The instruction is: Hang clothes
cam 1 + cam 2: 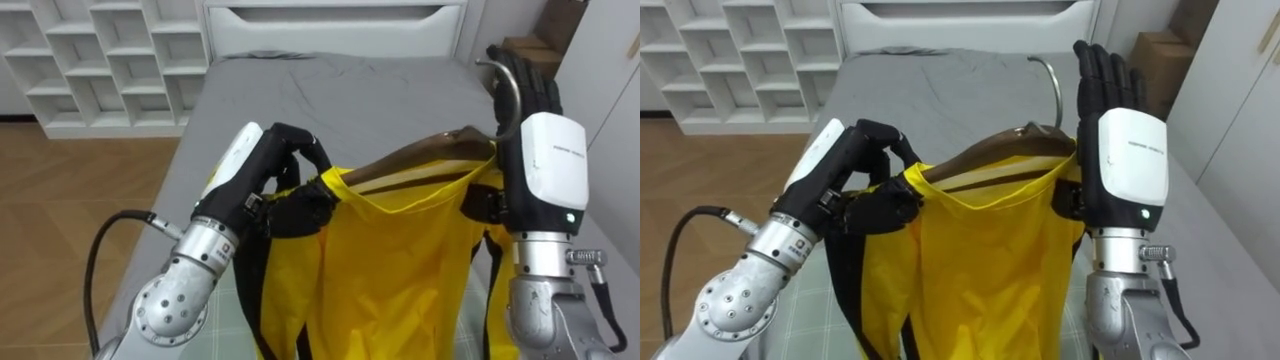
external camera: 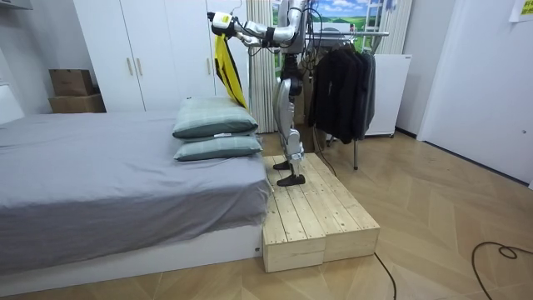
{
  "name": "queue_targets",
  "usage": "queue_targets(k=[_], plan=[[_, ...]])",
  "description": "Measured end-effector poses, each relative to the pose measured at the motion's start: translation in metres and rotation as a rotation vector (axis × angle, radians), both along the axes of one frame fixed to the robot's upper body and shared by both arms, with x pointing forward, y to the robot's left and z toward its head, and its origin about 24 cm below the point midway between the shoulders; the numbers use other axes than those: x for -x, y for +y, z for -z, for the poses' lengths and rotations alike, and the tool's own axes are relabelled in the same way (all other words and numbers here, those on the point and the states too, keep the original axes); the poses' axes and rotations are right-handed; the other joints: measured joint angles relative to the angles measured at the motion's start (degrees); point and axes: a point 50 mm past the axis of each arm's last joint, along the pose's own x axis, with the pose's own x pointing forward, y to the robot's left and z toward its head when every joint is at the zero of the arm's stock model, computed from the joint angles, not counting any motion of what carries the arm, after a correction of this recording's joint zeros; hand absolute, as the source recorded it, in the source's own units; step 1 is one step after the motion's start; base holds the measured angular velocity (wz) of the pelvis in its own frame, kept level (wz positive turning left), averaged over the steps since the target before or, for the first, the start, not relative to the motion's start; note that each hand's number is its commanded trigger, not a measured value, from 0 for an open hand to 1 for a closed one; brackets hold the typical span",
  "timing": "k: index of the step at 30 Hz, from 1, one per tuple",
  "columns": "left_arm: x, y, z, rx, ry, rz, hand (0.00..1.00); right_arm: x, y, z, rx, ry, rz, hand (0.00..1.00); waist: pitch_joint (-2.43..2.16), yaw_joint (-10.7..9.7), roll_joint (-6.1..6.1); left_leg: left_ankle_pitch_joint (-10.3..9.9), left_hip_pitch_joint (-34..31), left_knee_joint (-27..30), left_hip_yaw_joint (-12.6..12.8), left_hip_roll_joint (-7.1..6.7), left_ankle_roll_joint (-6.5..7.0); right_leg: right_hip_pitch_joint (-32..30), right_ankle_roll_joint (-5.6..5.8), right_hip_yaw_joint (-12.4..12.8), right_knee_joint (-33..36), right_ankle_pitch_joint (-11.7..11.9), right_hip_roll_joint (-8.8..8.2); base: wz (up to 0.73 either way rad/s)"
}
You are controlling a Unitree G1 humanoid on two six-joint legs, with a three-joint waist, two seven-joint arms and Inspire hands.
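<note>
Between hands, yellow garment (image 1: 980, 260) on wooden hanger (image 1: 1005, 150): left hand (image 1: 855, 165) clenched on cloth (shoulder edge), right hand (image 1: 1120, 140) straight-fingered beside hook (image 1: 1048, 75).

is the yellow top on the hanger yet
On: the yellow top hangs from the wooden hanger, whose bar sits inside its neckline.

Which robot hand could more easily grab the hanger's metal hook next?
Probably the right robot hand: its straight fingers stand beside the hook, while the left robot hand is shut on the yellow garment.
</note>
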Motion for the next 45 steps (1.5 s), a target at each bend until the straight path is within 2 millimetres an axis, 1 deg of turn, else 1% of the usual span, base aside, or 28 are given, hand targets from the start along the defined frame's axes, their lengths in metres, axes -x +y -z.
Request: queue_targets(k=[7, 14, 18, 20, 23, 25, 27, 37, 38, 39, 40, 45], plan=[[0.001, -0.002, -0.001, 0.004, -0.002, 0.009, 1.0, 0.0, 0.0, 0.002, 0.024, 0.021, 0.001, 1.0, -0.06, 0.0, -0.51, 0.0, 0.0, 0.0, 0.0, 0.0, 0.0, 0.0, 0.0, 0.0, 0.0, 0.0, 0.01, 0.0], [0.001, 0.001, -0.001, -0.014, -0.003, 0.0, 1.0, -0.001, 0.0, 0.006, 0.082, 0.075, -0.015, 1.0, -0.19, 0.0, -0.78, 0.0, 0.0, 0.0, 0.0, 0.01, 0.0, 0.0, 0.0, 0.0, 0.0, 0.0, 0.01, 0.0], [0.001, -0.002, 0.0, -0.011, 0.0, 0.009, 1.0, 0.0, 0.008, 0.01, 0.096, 0.101, -0.053, 1.0, -0.37, 0.0, -1.03, 0.0, 0.0, 0.0, 0.0, 0.02, 0.0, 0.0, 0.0, 0.0, 0.0, 0.0, 0.03, 0.0], [0.002, -0.006, 0.001, -0.012, 0.005, 0.024, 1.0, 0.0, 0.011, 0.012, 0.111, 0.117, -0.068, 1.0, -0.37, 0.0, -1.04, 0.0, 0.0, 0.0, 0.0, -0.01, 0.0, 0.0, 0.0, 0.0, 0.0, 0.0, 0.0, 0.0], [0.002, -0.004, 0.0, -0.012, 0.0, 0.015, 1.0, 0.001, 0.015, 0.014, 0.127, 0.128, -0.09, 1.0, -0.38, 0.0, -1.03, 0.0, 0.0, 0.0, 0.0, 0.05, 0.0, 0.0, 0.0, -0.1, 0.0, 0.0, 0.0, 0.0], [0.002, -0.004, 0.0, -0.011, 0.0, 0.016, 1.0, 0.001, 0.016, 0.014, 0.131, 0.132, -0.094, 0.98, -0.38, 0.0, -1.02, 0.0, 0.0, 0.0, -0.1, 0.09, 0.0, 0.0, 0.0, -0.2, 0.0, 0.0, 0.02, 0.0], [0.002, -0.004, 0.0, -0.01, 0.0, 0.016, 1.0, 0.001, 0.016, 0.014, 0.132, 0.134, -0.096, 1.0, -0.39, 0.0, -0.99, 0.0, 0.0, 0.0, -0.1, 0.1, 0.0, 0.0, -0.01, -0.2, 0.0, 0.0, 0.04, 0.0], [0.002, -0.005, 0.001, -0.011, 0.003, 0.021, 1.0, 0.001, 0.016, 0.015, 0.132, 0.137, -0.096, 1.0, -0.39, 0.0, -0.96, 0.0, -0.1, -0.1, -0.2, 0.09, -0.01, 0.0, -0.01, -0.4, 0.1, 0.0, 0.04, 0.0], [0.002, -0.005, 0.001, -0.011, 0.003, 0.021, 0.78, 0.001, 0.016, 0.015, 0.133, 0.142, -0.098, 1.0, -0.4, 0.0, -0.95, 0.0, -0.1, -0.1, -0.2, 0.09, -0.01, 0.0, -0.01, -0.4, 0.1, 0.0, 0.04, 0.0], [0.002, -0.005, 0.001, -0.011, 0.003, 0.022, 0.51, 0.001, 0.016, 0.015, 0.133, 0.146, -0.099, 1.0, -0.4, 0.1, -0.95, 0.0, -0.1, -0.1, -0.2, 0.09, -0.01, 0.0, -0.01, -0.4, 0.1, 0.0, 0.04, 0.0], [0.002, -0.006, 0.001, -0.009, 0.004, 0.024, 0.0, 0.0, 0.016, 0.015, 0.135, 0.152, -0.102, 1.0, -0.4, 0.1, -0.94, 0.0, -0.1, -0.1, -0.2, 0.09, -0.01, 0.0, -0.01, -0.4, 0.1, 0.0, 0.04, 0.0], [0.003, -0.007, 0.002, -0.007, 0.007, 0.027, 0.0, 0.002, 0.017, 0.019, 0.131, 0.17, -0.107, 1.0, -0.4, 0.1, -0.85, 0.0, -0.1, -0.1, -0.2, 0.18, -0.01, 0.0, -0.02, -0.4, 0.1, 0.0, 0.06, 0.0]])
